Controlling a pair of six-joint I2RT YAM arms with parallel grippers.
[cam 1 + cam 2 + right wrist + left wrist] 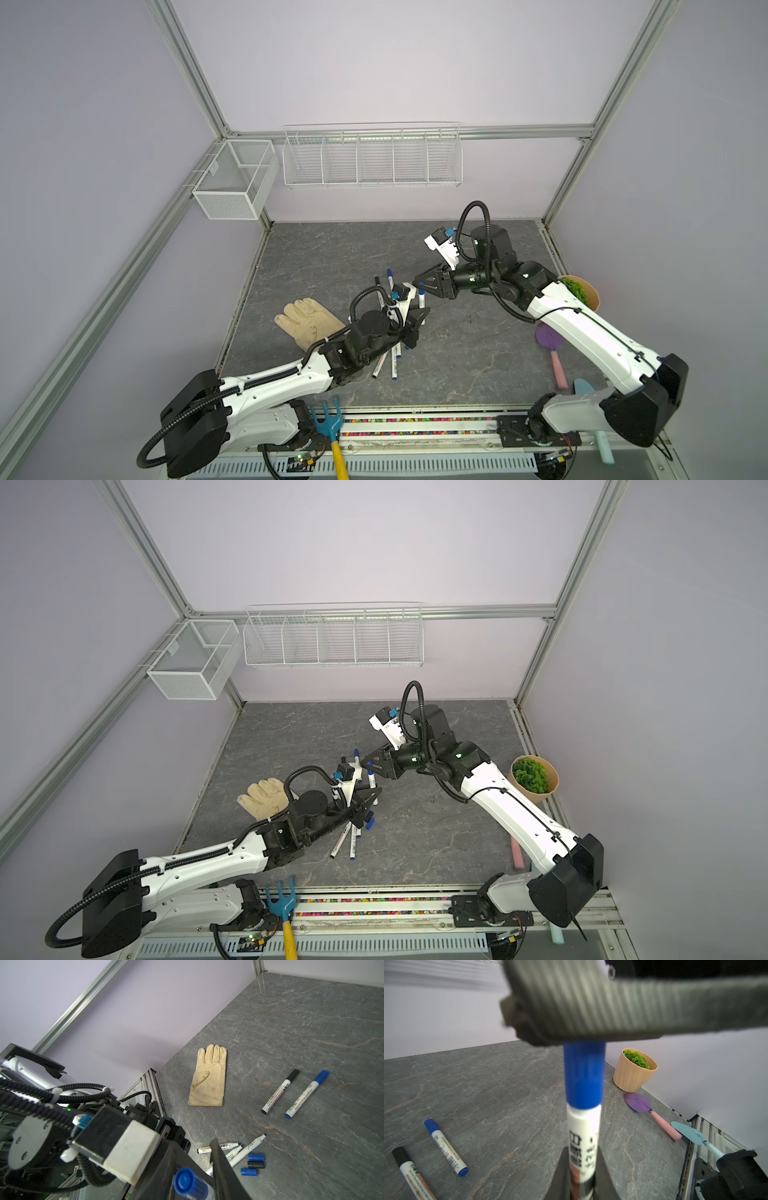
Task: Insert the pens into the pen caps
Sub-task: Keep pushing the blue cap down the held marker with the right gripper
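The left gripper (pixel 582 1167) is clenching a pen (pixel 583 1130) low on its barrel, holding it clear of the surface (pixel 488 1084) with a blue cap (pixel 584 1072) sitting on its tip; three bare pens (pixel 250 1146) and three spare caps (pixel 256 1157) are lying below. The right gripper (pixel 417 282) is meeting that cap end-on, and I cannot tell whether it is grasping or only pushing. An off-axis push is risking a crooked, jammed cap, or the pen sliding through the left grip.
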